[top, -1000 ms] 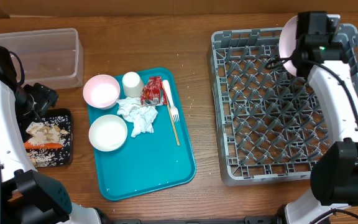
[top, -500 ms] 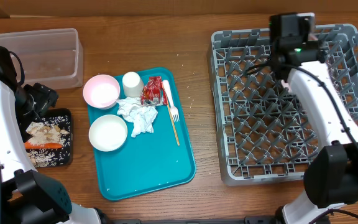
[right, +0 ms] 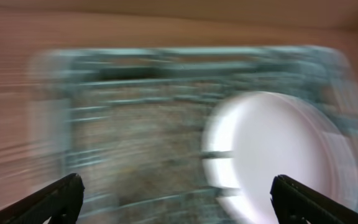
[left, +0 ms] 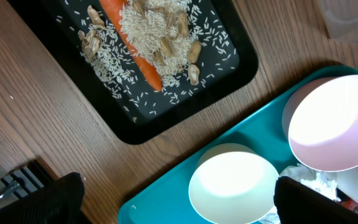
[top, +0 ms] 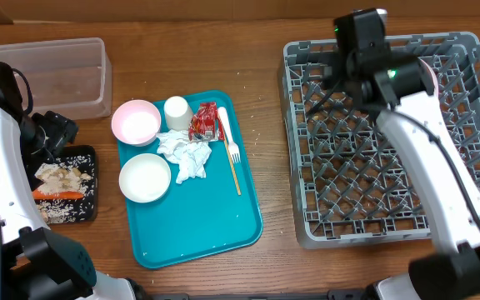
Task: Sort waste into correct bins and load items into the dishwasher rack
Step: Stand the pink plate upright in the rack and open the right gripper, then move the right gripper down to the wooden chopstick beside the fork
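Two bins sit at the far left of the table [top: 265,50]: a clear tub [top: 44,75] at the back and, nearer the front, a black tray [left: 235,62]. The black tray holds a carrot [left: 132,43] lying in a bed of rice [left: 157,25] (a few tan chunks are mixed in).

The left gripper [left: 179,202] hangs above the gap between the black tray and the teal tray [top: 198,225]. Its jaws are spread wide with nothing between them.

On the teal tray, a pink bowl [top: 136,122] sits at the back left corner, with a white bowl [top: 145,177] just in front of it. A cup [top: 177,112] stands beside the pink bowl. Right of the cup lies a red wrapper [top: 204,122]. Crumpled napkins [top: 186,156] are heaped in front of the cup and wrapper, touching the white bowl's right side. A fork [top: 225,132] lies along the right edge, its tines pointing to the front.

The rack [top: 294,142] stands well apart, on the right. The right gripper [right: 179,202] is above its back left part. The wrist picture is badly blurred, yet the jaws show wide apart and empty. Beyond them the plate [right: 272,149] stands on edge in the back of the rack, clear of both fingers.
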`<state>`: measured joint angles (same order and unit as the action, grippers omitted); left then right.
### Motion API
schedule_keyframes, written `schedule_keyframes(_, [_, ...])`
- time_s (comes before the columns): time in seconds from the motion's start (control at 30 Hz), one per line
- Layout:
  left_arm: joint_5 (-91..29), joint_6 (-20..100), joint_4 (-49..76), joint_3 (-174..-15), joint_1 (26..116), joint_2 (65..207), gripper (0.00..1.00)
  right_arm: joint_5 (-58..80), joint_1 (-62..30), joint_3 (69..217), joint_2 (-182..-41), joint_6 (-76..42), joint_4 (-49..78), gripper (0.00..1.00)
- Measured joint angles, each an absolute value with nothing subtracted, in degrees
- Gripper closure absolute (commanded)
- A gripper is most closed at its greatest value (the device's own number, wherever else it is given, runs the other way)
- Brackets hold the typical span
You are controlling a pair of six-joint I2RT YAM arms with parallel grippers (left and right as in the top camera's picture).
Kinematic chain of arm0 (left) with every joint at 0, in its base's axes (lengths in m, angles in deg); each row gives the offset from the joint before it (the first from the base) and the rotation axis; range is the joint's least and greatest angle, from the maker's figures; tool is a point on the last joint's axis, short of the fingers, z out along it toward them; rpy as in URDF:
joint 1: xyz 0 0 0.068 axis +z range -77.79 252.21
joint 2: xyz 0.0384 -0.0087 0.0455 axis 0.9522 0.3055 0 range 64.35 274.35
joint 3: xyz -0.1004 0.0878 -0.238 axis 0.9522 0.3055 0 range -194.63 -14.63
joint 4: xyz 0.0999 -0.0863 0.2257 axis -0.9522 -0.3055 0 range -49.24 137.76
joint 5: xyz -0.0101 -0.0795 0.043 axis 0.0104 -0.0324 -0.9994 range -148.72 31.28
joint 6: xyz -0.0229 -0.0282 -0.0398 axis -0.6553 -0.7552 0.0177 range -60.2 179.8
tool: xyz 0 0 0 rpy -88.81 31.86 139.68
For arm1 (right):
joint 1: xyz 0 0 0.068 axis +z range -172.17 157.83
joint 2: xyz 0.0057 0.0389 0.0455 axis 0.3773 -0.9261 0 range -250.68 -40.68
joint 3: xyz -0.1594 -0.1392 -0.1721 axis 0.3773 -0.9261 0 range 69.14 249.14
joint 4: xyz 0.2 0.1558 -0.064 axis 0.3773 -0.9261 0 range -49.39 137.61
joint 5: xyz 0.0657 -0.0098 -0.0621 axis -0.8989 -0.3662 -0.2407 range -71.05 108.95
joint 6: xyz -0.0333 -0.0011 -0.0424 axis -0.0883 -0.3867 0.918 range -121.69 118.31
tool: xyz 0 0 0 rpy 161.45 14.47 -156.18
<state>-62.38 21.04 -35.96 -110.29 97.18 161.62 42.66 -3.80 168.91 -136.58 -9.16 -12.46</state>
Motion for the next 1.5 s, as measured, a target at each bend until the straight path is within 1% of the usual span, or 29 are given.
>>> schedule_keyframes(0.1, [-62.4, 21.0, -36.0, -110.3, 97.2, 161.6, 0.0, 23.3, 0.9, 169.6, -133.7, -9.2, -11.7, 0.0])
schedule_keyframes(0.17, [-62.4, 21.0, -36.0, -110.3, 97.2, 161.6, 0.0, 13.6, 4.1, 169.6, -133.4, -9.2, -9.5, 0.0])
schedule_keyframes(0.23, [-62.4, 21.0, -36.0, -110.3, 97.2, 161.6, 0.0, 7.9, 7.3, 169.6, -134.3, -9.2, -7.5, 0.0])
schedule_keyframes(0.33, [-62.4, 21.0, -36.0, -110.3, 97.2, 161.6, 0.0, 3.5, 12.7, 169.6, -137.9, -9.2, -5.4, 0.0])
schedule_keyframes(0.53, [-62.4, 21.0, -36.0, -110.3, 97.2, 161.6, 0.0, 3.4, 19.8, 169.5, -149.2, -9.2, -2.3, 0.0])
schedule_keyframes(0.73, [-62.4, 21.0, -36.0, -110.3, 97.2, 161.6, 0.0, 6.8, 22.6, 168.7, -158.9, -10.5, -0.6, 0.0])
schedule_keyframes(1.2, [-62.4, 21.0, -36.0, -110.3, 97.2, 161.6, 0.0, 11.1, 22.5, 168.5, -160.3, -13.8, -2.0, 0.0])
schedule_keyframes(1.23, [-62.4, 21.0, -36.0, -110.3, 97.2, 161.6, 0.0, 12.3, 22.5, 168.5, -160.3, -14.3, -2.7, 0.02])
schedule_keyframes(1.3, [-62.4, 21.0, -36.0, -110.3, 97.2, 161.6, 0.0, 15.8, 22.5, 168.5, -160.3, -16.2, -4.3, 0.11])
schedule_keyframes(1.33, [-62.4, 21.0, -36.0, -110.3, 97.2, 161.6, 0.0, 17.1, 22.4, 168.5, -160.3, -17.0, -4.8, 0.21])
schedule_keyframes(1.37, [-62.4, 21.0, -36.0, -110.3, 97.2, 161.6, 0.0, 18.5, 22.1, 168.3, -160.3, -18.0, -5.4, 0.26])
schedule_keyframes(1.43, [-62.4, 21.0, -36.0, -110.3, 97.2, 161.6, 0.0, 18.9, 21.8, 167.9, -160.3, -18.9, -6.2, 0.35])
schedule_keyframes(1.5, [-62.4, 21.0, -36.0, -110.3, 97.2, 161.6, 0.0, 19.0, 21.5, 167.4, -160.3, -20.0, -7.2, 0.39])
